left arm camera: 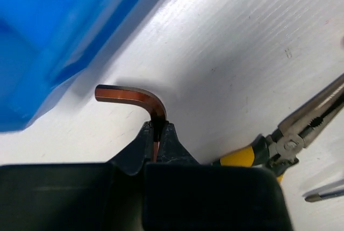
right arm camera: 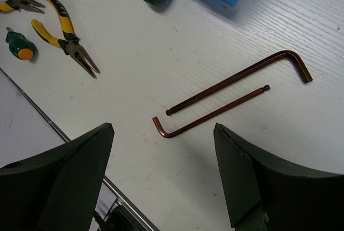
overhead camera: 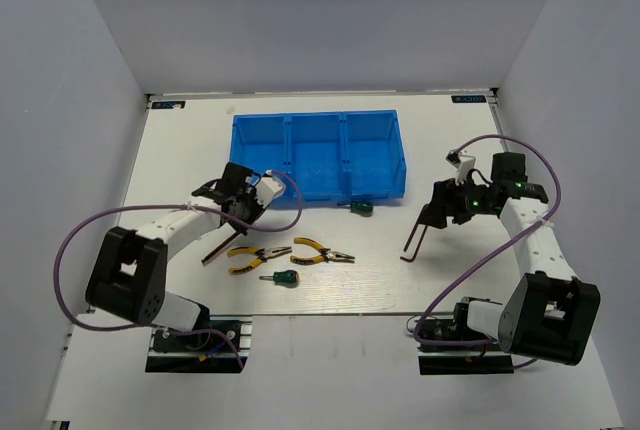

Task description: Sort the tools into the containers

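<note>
White, finely ribbed desk (overhead camera: pixel 180 150). At its far centre sits a glossy blue plastic tray (overhead camera: pixel 378 182) with three compartments. The left pincer (left arm camera: pixel 157 134) is pinching a coppery-dark L-shaped hex key (left arm camera: pixel 129 95) at the bend, near the tray's wall. The right pincer (right arm camera: pixel 164 129) hangs spread over two slim hex keys (right arm camera: pixel 242 78) lying side by side. The blue corner labels (overhead camera: pixel 168 104) are too small to read.

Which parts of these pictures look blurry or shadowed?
Left wrist view: the blue tray is blurred; the held hex key in the shut left gripper is sharp, casting a soft shadow on the table. Right wrist view: the open right gripper shows dark, soft-edged fingers; the loose hex keys are crisp. Top view: even light, faint shadows.
</note>
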Motion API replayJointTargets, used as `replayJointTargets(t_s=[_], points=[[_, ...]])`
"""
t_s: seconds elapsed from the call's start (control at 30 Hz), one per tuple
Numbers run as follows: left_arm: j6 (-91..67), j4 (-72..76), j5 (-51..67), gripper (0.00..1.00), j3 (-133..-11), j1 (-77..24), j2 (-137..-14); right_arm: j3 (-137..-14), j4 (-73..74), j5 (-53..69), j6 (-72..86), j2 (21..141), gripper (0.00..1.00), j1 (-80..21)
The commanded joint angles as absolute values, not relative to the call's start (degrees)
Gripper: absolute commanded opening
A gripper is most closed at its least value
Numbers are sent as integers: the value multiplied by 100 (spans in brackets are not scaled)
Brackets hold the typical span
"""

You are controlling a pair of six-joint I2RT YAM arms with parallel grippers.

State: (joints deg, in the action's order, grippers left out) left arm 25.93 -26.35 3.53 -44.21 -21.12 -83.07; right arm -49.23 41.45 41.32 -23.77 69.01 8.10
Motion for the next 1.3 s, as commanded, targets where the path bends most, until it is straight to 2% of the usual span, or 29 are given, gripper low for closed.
replayJointTargets(t_s=[0.0, 0.3, 0.4, 0.6, 0.63, 0.8, 0.83, 1.03, 1.07, 1.13, 1.17, 1.23, 1.27], points=[[2479, -2698, 255, 0, -4614, -2065, -7595, -4878, 4034, 4359, -2355, 6750, 81, 853], [2312, -2698, 614, 0, -5299, -2065, -7050, -4878, 4052, 4430, -2355, 6706, 81, 870], [2005, -2269, 738, 0, -5685, -2065, -7049, -4843, 4069, 4438, -2382, 6680, 80, 861], [952, -846, 221, 0, -6511, -2013, -7873, -4816, 4096, 4377, -2434, 6724, 77, 861], [680, -583, -50, 0, -6782, -2013, -8214, -4782, 4104, 4307, -2513, 6741, 71, 853], [300, -176, -798, 0, -7425, -2013, -9260, -4703, 4122, 4062, -2601, 6785, 58, 826], [247, -176, -1017, 0, -7627, -2065, -9559, -4702, 4122, 3843, -2619, 6837, 52, 826], [246, -140, -1257, 0, -8112, -2065, -10142, -4589, 3790, 3035, -2436, 6847, 48, 835], [185, -202, -1309, 0, -8234, -2065, -10282, -4570, 3692, 2867, -2269, 6890, 56, 826], [98, -360, -1371, 6, -8235, -2065, -10353, -4588, 3438, 2307, -1996, 6987, 59, 817], [27, -413, -1371, 23, -8235, -2118, -10354, -4631, 3419, 2190, -1812, 7127, 63, 817], [-26, -361, -1371, 37, -8008, -2118, -10275, -4841, 3445, 1961, -1749, 7390, 63, 809], [-26, -360, -1371, 47, -7955, -2118, -10274, -4886, 3471, 1916, -1697, 7583, 63, 782]])
